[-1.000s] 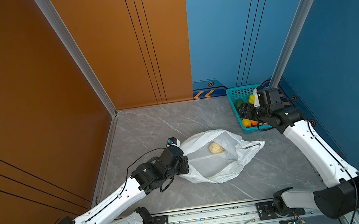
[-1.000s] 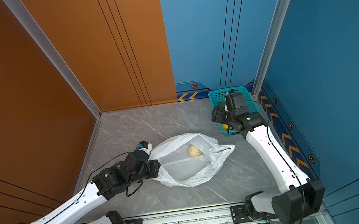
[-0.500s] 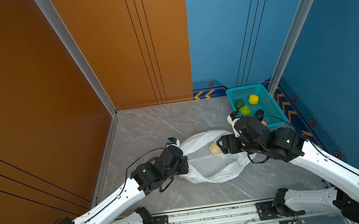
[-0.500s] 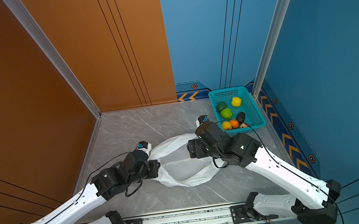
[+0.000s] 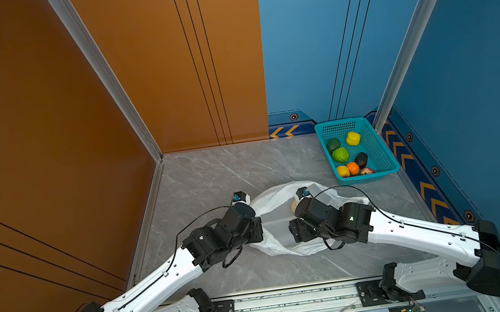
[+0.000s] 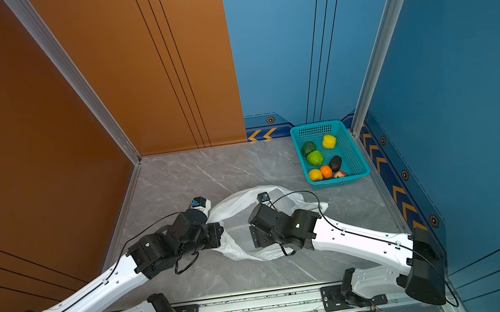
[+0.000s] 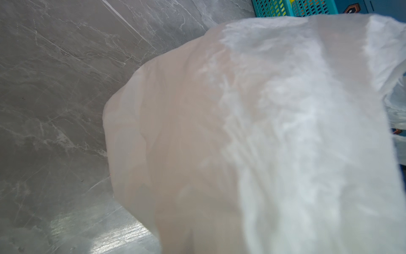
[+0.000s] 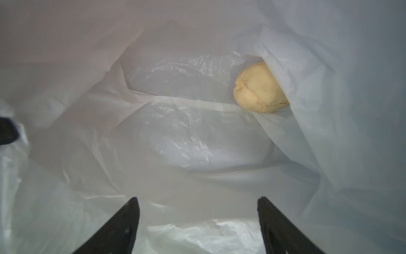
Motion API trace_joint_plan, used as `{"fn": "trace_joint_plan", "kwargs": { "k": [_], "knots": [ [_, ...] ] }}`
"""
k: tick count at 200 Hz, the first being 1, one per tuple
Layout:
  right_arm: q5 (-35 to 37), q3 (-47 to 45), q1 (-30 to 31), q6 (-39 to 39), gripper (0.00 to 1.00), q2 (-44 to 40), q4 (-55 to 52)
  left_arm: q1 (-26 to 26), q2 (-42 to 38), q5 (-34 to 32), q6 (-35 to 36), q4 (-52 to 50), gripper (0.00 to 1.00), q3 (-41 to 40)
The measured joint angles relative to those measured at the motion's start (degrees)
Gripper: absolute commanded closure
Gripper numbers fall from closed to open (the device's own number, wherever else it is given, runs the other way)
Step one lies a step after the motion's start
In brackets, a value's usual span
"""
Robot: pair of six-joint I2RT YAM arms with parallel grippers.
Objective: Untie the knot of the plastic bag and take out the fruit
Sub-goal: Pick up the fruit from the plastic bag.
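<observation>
My left gripper (image 5: 258, 231) clamps the bag (image 5: 272, 195) rim; I should steer the open-jawed right gripper (image 8: 197, 202) squarely onto the cream fruit (image 8: 260, 88).

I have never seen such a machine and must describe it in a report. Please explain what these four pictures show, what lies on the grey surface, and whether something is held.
It is a robot with two white arms, each ending in a two-fingered tool. Two pictures look down from above and are almost alike; the other two come from cameras on the wrists. On the grey table lie a white plastic bag and a teal basket with seven fruits. The left tool is shut, apparently pinching the bag's edge. The right tool is open and empty inside the bag, facing one cream fruit.
</observation>
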Motion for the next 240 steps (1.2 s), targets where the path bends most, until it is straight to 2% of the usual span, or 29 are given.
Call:
{"fn": "trace_joint_plan", "kwargs": {
  "k": [49,101,185,240],
  "knots": [
    [-0.44,-5.92,-0.66,1.51,0.16,5.95,9.35,-0.66,0.0,0.04,-0.66,0.02,1.0,0.09],
    [-1.14,-9.6,-6.27,5.86,0.17,10.25,19.1,-0.76,0.0,0.7,-0.79,0.02,1.0,0.09],
    [8.96,-9.05,-9.9,11.98,0.15,14.51,24.17,-1.66,3.39,5.18,0.76,0.09,1.0,2.08],
    [10.99,-9.05,-11.82,13.7,0.13,15.85,28.3,-2.64,4.63,6.69,1.44,-0.04,1.0,2.14]
  ]
}}
